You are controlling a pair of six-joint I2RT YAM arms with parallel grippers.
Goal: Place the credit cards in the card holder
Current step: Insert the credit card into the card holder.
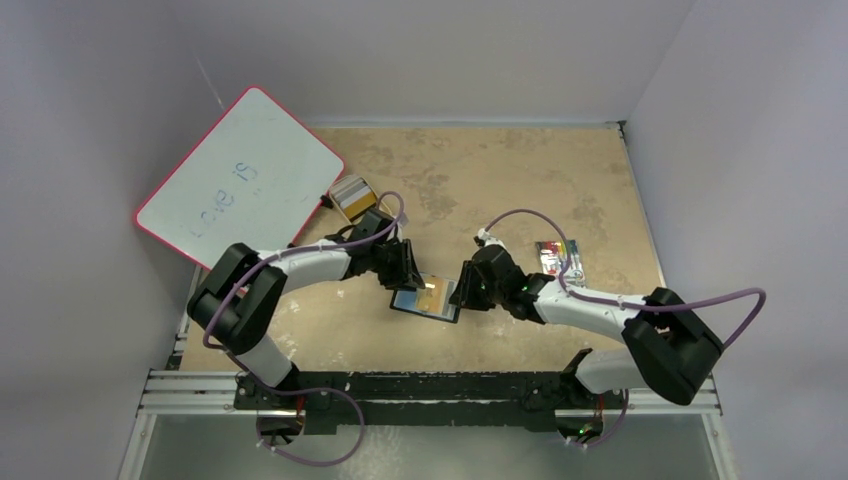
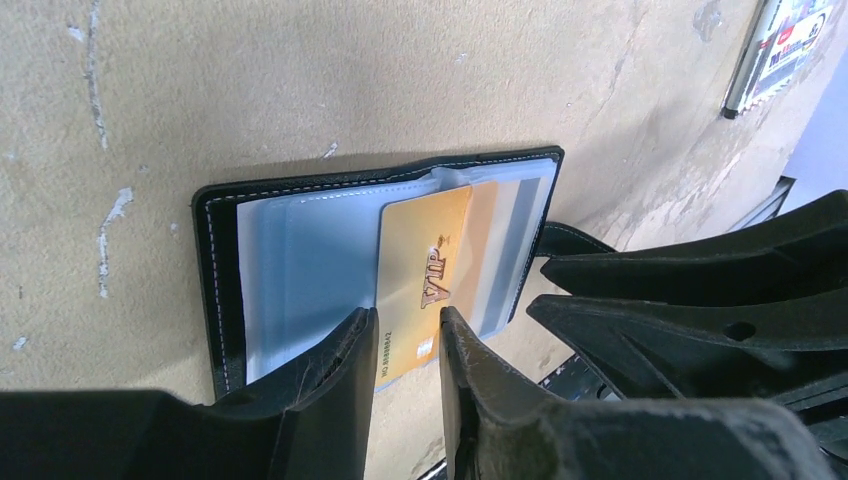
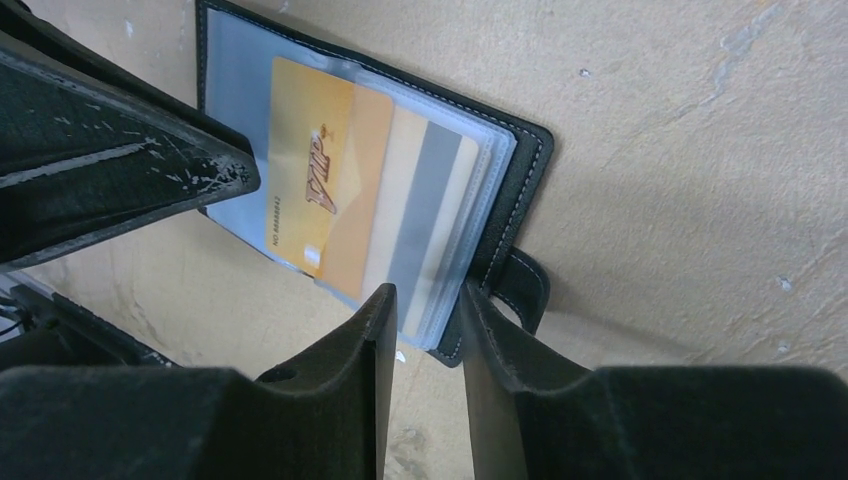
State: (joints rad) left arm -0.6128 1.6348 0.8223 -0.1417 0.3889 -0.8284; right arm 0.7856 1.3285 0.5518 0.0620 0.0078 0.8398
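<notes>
Card holder (image 1: 410,302) lies open and flat on the table (image 1: 520,180), a bit toward 6 o'clock from the table's middle, blue lining up. Its snap tab (image 3: 525,285) sticks out on the side facing the right arm.

Two credit cards are in it. The gold VIP card (image 2: 425,270) is part-way into a clear sleeve, with its near end staying within the holder's edge. The second card (image 3: 430,220), with a grey stripe, sits fully under the clear sleeve just beside it, toward the tab.

Left gripper (image 1: 412,278) is at the holder's 11 o'clock. Its jaws are parted and released, the VIP card's free end lies in the gap, and no pinch is visible.

Right gripper (image 1: 465,288) is at the holder's 3 o'clock. Its jaws are also apart, straddling the sleeve edge by the tab, and neither finger (image 3: 375,330) is clearly clamping anything.

Whiteboard (image 1: 240,180) leans at the table's 10 o'clock. Gold tin (image 1: 352,197) is at 11 o'clock from the holder. Multicoloured striped item (image 1: 558,258) is at 2 o'clock from it, well apart.
</notes>
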